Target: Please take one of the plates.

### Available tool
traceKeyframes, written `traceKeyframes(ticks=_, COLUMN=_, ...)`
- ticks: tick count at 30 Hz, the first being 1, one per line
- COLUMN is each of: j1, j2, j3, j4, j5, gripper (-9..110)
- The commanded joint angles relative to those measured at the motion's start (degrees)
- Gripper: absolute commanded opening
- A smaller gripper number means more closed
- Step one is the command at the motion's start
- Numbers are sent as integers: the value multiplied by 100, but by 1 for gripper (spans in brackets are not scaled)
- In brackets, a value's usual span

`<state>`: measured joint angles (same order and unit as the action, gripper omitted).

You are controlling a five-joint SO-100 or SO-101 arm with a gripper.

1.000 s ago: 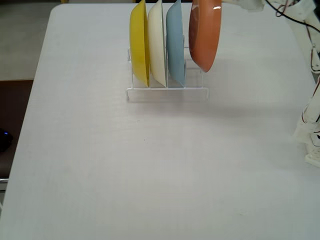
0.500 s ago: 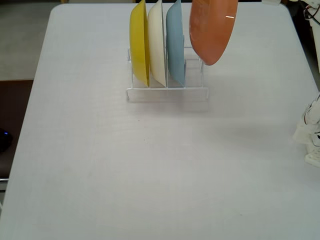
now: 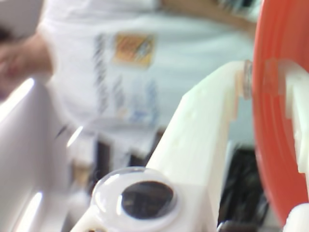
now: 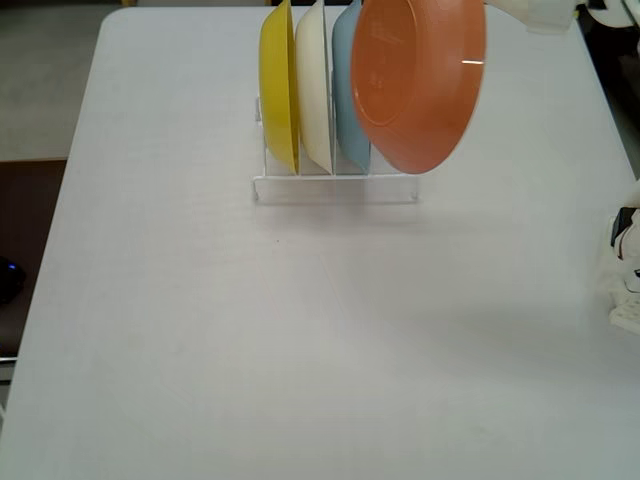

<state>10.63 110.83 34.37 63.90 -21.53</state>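
The orange plate (image 4: 420,80) hangs tilted in the air, in front of and above the right end of a clear rack (image 4: 335,188). Its back with the raised foot ring faces the fixed camera. In the wrist view its rim (image 3: 275,145) fills the right edge. My gripper (image 3: 265,87) is shut on that rim, one white finger on each side. In the fixed view only part of my white arm (image 4: 530,12) shows at the top right, and the fingertips are out of view.
A yellow plate (image 4: 278,85), a cream plate (image 4: 312,85) and a light blue plate (image 4: 345,100) stand upright in the rack on the white table (image 4: 300,350). A person in a white shirt (image 3: 135,63) stands beyond. White arm parts (image 4: 628,270) sit at the right edge.
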Motion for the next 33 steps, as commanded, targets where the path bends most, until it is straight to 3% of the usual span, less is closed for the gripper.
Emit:
traceKeyframes(ticks=1, j1=-413, j2=571, j3=-378, j4=-167, j5=0, gripper=-1)
traceKeyframes(ticks=14, j1=-2127, j2=659, j3=-378, j4=-545, j5=132, gripper=-1)
traceKeyframes(ticks=33, j1=-2338, j2=-1222, j3=-369, j4=-3375, j5=114, gripper=-1)
